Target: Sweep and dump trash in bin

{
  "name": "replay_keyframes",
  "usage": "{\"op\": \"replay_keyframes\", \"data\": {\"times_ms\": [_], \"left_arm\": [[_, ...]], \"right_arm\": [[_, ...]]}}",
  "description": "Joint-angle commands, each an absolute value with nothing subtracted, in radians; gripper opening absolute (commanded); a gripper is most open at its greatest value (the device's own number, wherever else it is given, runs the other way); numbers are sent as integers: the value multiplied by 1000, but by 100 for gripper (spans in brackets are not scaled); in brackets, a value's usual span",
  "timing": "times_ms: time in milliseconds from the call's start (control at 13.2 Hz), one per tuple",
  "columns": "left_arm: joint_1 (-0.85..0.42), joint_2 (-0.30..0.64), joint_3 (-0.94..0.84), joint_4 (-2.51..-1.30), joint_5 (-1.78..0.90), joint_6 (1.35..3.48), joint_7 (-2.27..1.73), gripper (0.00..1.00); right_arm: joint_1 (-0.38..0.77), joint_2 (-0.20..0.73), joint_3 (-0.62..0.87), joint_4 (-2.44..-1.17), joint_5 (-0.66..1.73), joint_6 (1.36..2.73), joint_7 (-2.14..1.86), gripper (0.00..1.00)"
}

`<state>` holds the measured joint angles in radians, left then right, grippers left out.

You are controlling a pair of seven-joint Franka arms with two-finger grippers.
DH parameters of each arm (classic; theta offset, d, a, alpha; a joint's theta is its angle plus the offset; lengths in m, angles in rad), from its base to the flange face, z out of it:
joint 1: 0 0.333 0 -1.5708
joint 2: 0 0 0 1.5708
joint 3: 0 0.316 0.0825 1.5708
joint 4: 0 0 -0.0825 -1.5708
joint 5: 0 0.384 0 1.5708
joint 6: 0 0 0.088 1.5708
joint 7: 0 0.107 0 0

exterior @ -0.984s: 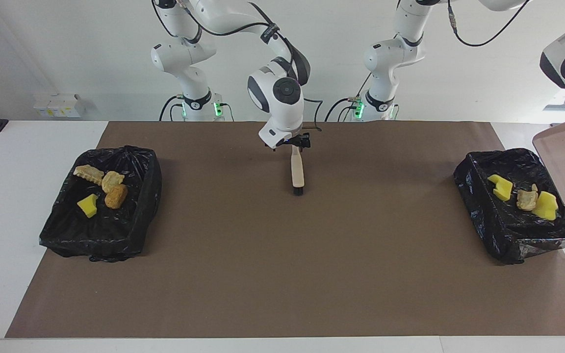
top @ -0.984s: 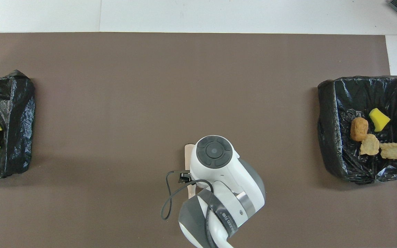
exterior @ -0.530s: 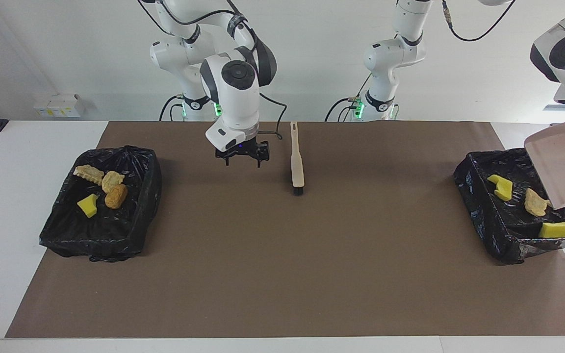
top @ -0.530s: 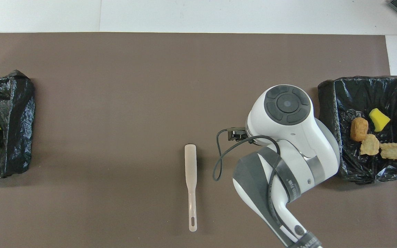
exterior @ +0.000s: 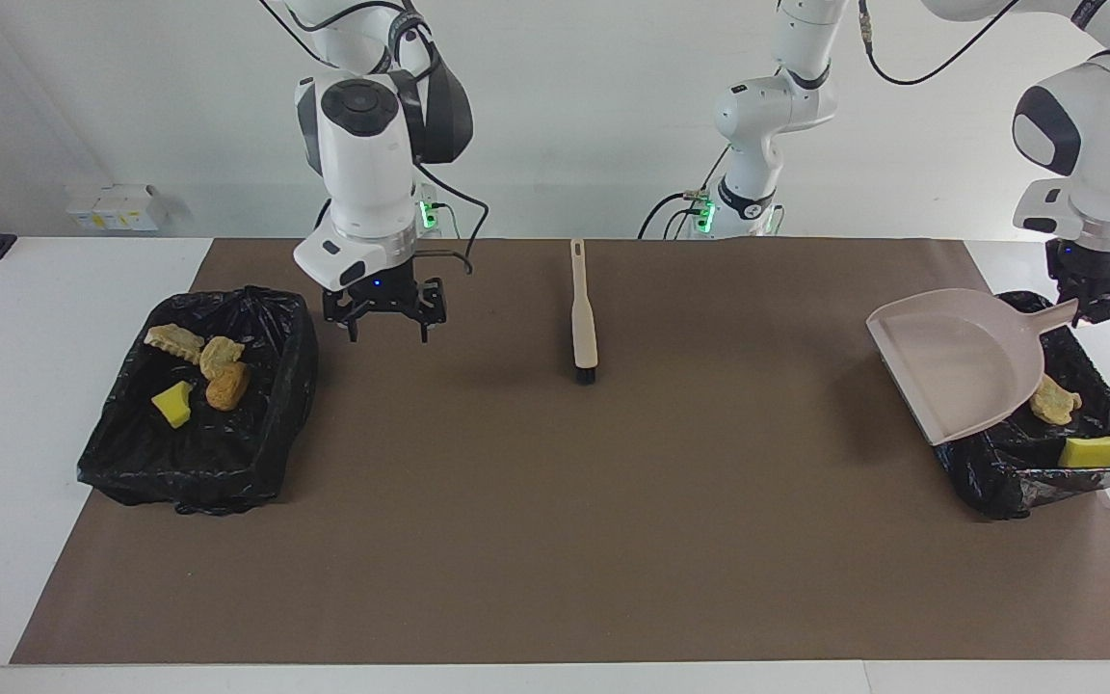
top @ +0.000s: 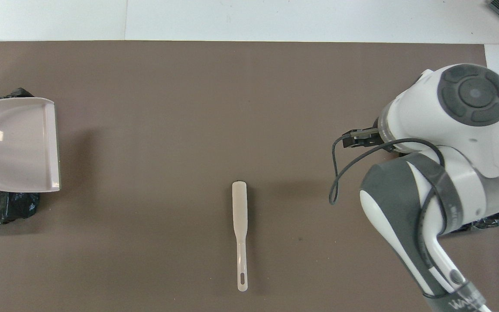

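Six lumps of trash are showing in the facing view: four are lying in my right-end bin, yellow sponge and tan bread-like chunks, and two, one tan, one yellow, are sitting in my left-end bin. My left gripper is clamping the beige dustpan by its handle over that bin, its mouth facing the counter's middle. My right gripper is hanging wide open, empty, beside the other bin. The brush is lying lengthwise, bristles pointing away from me. Overhead, dustpan and arm are hiding all trash.
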<state>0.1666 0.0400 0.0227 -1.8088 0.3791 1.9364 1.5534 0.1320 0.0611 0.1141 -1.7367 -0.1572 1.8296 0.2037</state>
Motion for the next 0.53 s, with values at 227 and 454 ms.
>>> {"op": "replay_keyframes", "data": {"times_ms": [227,454], "left_arm": [[-23,52,34,-1905,258,1956,1020,0],[-151,112,34,-1901,230,1956,606,0]], "right_arm": [[19,-38,121,-1631,-155,1588,64,100],[-46,-55,120,-1575,-112,1485,5,100]]}}
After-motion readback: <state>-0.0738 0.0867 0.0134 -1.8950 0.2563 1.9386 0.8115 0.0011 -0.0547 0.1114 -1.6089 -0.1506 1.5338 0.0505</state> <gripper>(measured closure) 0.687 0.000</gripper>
